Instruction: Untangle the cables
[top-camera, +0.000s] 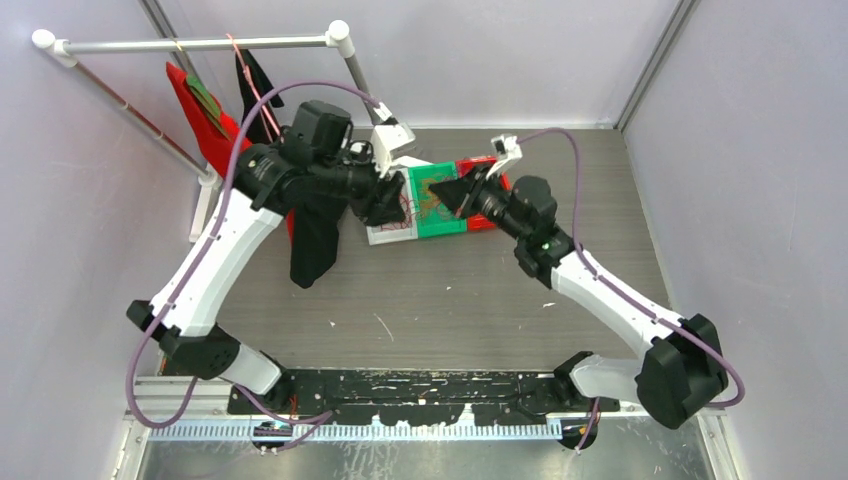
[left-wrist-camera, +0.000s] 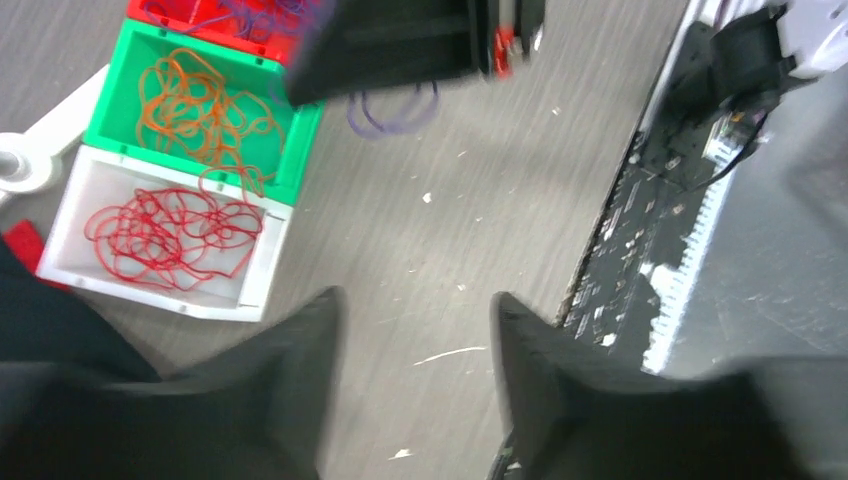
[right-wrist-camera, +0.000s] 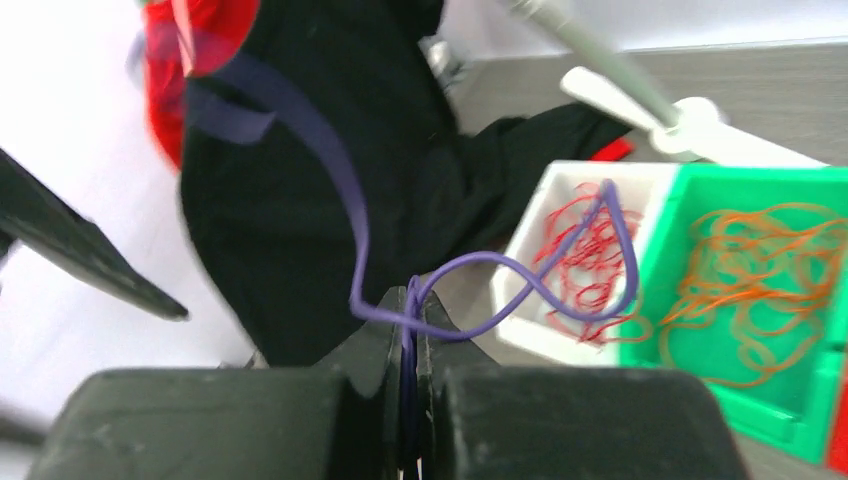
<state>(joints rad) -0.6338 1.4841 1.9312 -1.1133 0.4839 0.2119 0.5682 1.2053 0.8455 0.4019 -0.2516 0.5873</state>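
while the left hand (left-wrist-camera: 415, 300) hangs with fingers apart above the grey desk (left-wrist-camera: 450, 250), the right hand (right-wrist-camera: 411, 300) is clamped on a thin purple cable (right-wrist-camera: 480, 257). beyond, a red wiry clump (left-wrist-camera: 170, 235) lies in the white plastic bin (left-wrist-camera: 255, 290) and an orange wiry clump (left-wrist-camera: 200, 110) in the green plastic bin (left-wrist-camera: 303, 150).

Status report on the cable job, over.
Left gripper open, empty. Right gripper shut on purple cable. Red cable in white bin, orange cable in green bin. Black garment nearby.
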